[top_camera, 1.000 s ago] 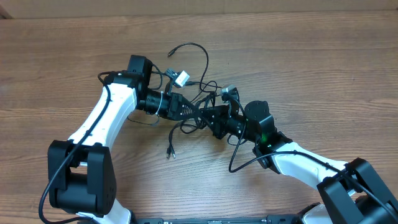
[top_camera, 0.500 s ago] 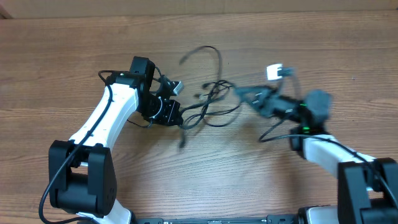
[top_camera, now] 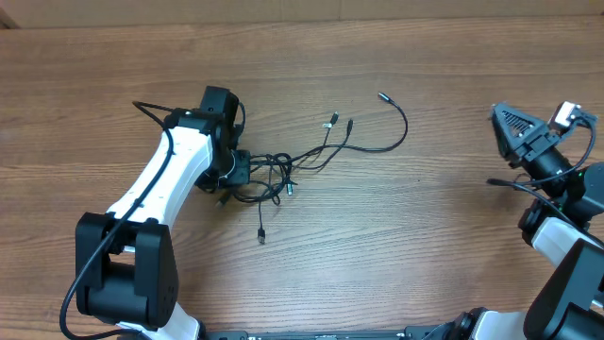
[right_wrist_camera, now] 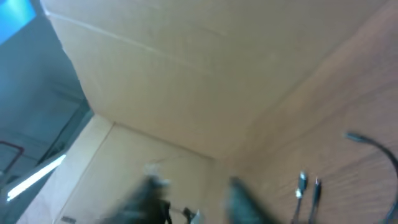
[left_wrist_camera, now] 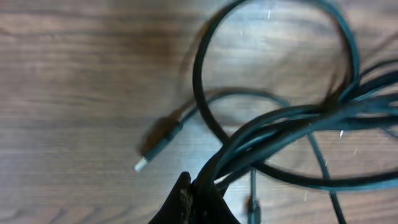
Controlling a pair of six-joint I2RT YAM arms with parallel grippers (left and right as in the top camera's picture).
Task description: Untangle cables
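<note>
Leave left gripper [left_wrist_camera: 196,190] clamped on the cables [top_camera: 267,176]. Tease them apart slowly with right gripper [top_camera: 517,127]; cannot tell its grip, perhaps open

One left arm [top_camera: 156,179], one right arm [top_camera: 559,242], one table [top_camera: 425,255]. One knot of cables [top_camera: 269,175], their number within it unclear. Four plug ends [top_camera: 381,95] lying clear of that knot

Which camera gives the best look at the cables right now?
Overhead: it shows the cables whole, knot plus loose ends. Left wrist shows only a few loops and one plug close up; right wrist is blurred, catching just some ends.
</note>
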